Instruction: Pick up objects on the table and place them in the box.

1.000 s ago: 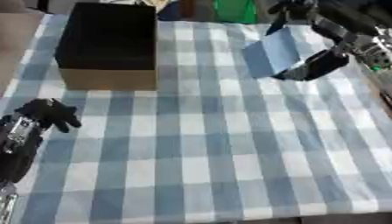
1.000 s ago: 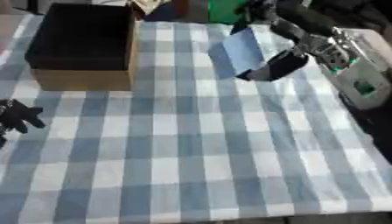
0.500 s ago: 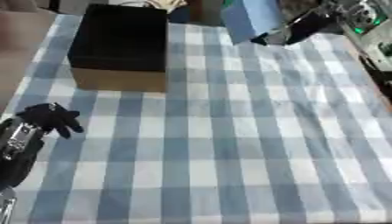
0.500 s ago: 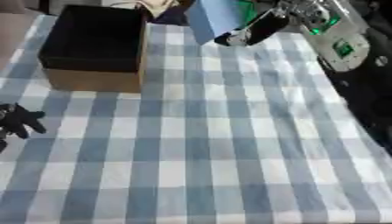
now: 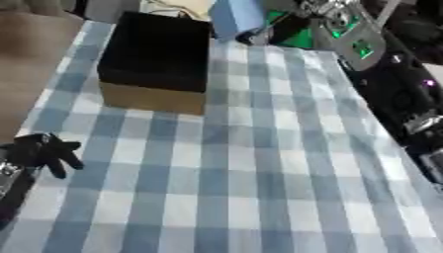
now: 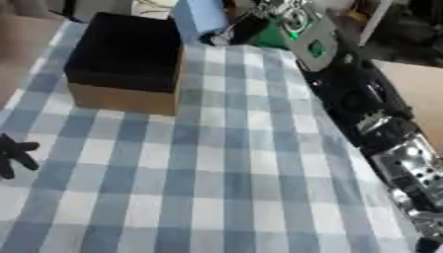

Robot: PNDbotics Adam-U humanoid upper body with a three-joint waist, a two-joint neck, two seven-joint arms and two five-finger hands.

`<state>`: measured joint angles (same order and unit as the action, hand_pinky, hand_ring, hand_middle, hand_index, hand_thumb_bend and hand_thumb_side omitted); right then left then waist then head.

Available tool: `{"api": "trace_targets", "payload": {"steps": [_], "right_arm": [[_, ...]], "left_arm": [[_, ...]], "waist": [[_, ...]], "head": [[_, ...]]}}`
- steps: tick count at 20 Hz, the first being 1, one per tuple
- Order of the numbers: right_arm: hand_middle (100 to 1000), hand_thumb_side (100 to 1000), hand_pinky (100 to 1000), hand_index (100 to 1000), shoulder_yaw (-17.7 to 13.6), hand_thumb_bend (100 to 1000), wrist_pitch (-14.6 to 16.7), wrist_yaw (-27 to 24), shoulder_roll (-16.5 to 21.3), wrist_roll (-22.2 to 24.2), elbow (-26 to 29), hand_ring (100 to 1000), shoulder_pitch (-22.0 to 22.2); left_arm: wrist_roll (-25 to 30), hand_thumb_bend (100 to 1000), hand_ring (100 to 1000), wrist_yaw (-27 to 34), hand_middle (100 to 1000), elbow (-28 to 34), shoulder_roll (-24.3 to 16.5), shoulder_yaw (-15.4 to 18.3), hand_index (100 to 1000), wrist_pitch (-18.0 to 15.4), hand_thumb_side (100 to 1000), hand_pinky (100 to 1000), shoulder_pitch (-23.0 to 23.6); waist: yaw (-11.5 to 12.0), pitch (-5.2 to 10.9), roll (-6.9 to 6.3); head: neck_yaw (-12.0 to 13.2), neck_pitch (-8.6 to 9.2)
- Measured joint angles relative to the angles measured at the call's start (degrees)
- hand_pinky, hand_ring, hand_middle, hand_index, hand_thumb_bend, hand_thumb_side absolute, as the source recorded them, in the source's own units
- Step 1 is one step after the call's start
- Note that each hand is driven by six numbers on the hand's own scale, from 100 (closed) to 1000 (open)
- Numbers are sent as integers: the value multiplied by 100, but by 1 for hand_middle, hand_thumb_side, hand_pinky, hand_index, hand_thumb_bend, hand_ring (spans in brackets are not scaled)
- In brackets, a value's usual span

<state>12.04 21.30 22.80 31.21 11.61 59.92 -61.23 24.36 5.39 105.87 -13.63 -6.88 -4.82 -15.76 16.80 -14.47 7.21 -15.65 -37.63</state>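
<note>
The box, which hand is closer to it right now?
Right. The right hand holds a light blue object just beyond the box's far right corner; the left hand rests open near the table's left edge.

Your box [image 5: 155,59] is sitting far left on the table [image 5: 259,173]; your right hand [image 5: 281,27] is holding the blue object [image 5: 235,16] just beyond its right rim; your left hand [image 5: 43,150] is resting near left.

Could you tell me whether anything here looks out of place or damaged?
Nothing stands out. The box sits upright and intact on the checked cloth, the right robot hand holds a blue object beside it, and the left robot hand rests idle.
</note>
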Motion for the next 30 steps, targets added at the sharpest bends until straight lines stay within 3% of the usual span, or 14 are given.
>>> {"api": "trace_targets", "payload": {"steps": [5,7,13,14,21,30], "right_arm": [[485,168,692,687,-90,424,-120,281,-306,-425,-581,890,-214],[506,182,693,705,-108,486,-179,387,-407,-663,-723,887,-263],[572,208,700,758,-18,527,-173,769,-661,-1124,-794,893,-287],[591,223,702,774,2,573,-161,828,-694,-1169,-794,897,-287],[769,305,731,890,93,661,-38,1145,-858,-1343,-806,950,-286],[760,261,725,894,108,657,86,1222,-922,-1316,-808,959,-209]], "left_arm": [[69,178,546,21,495,4,2,-66,433,6,884,864,-44],[90,179,546,21,495,4,3,-69,433,3,885,864,-48],[103,180,545,21,494,4,9,-92,432,11,884,864,-94],[104,181,545,21,494,4,9,-97,432,11,884,864,-96],[115,182,545,24,493,4,43,-99,432,23,883,864,-142],[116,183,544,59,492,4,56,-100,432,39,881,864,-143]], "waist": [[117,-45,2],[147,-63,3],[230,-109,36],[242,-109,36],[285,-128,42],[213,-127,41]], "head": [[-236,43],[-297,46],[-398,69],[-414,82],[-462,98],[-448,118]]}}
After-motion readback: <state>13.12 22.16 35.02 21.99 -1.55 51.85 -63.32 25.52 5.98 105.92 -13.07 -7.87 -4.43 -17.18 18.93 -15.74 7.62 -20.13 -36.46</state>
